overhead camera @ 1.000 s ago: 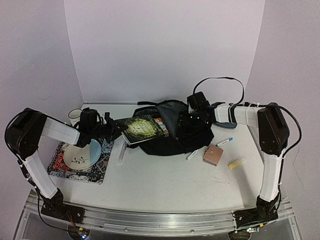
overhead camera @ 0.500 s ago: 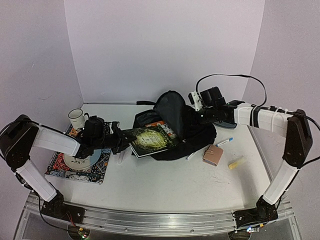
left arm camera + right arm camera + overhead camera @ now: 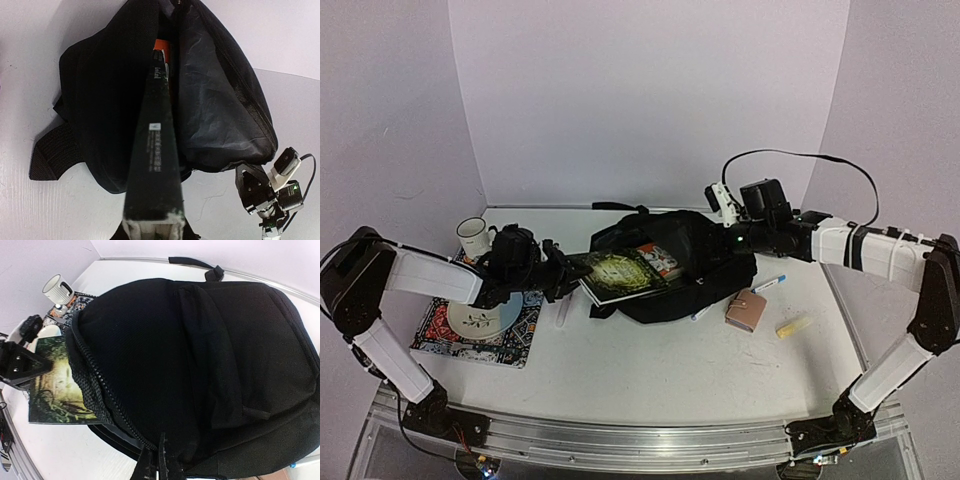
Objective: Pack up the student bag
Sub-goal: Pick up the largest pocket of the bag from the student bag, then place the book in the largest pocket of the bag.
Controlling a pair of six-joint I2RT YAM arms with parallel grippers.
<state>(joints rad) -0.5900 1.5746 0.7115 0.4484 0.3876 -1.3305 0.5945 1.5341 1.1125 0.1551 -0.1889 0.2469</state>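
Right now your right gripper [image 3: 157, 462] is pressed together on the rim of the backpack [image 3: 690, 265], pinching the fabric just beside the zipper, and that pinch looks like what holds the mouth up and open toward the left. The backpack lies in the middle of the table, a little toward the far side, with its straps trailing out at the far and left edges. Your left gripper [image 3: 565, 275] is clamped on the near-left end of a dark book [image 3: 620, 272] with a green and yellow cover. It carries the book nearly flat, with the far-right end already inside the opening. From the left wrist the book [image 3: 156, 150] shows edge-on, pointing straight into the gap, with the grey lining to its right and an orange item [image 3: 161, 52] lying deeper inside. Gripping the book by its trailing end makes sense, because it leaves the leading end free to slide in without your fingers fouling the zipper. The rim seems to drape over the cover, so I judge the book is partway in, not seated. Pushing it further right will probably need the right gripper to hold the rim high, or the fabric could catch the corner. To the right of the backpack a blue pen [image 3: 768, 283], a tan wallet [image 3: 746, 310] and a yellow marker [image 3: 792, 326] wait on the table, apart from each other. On the left, a mug [image 3: 472, 235] and a plate [image 3: 480, 318] sit near the arm.
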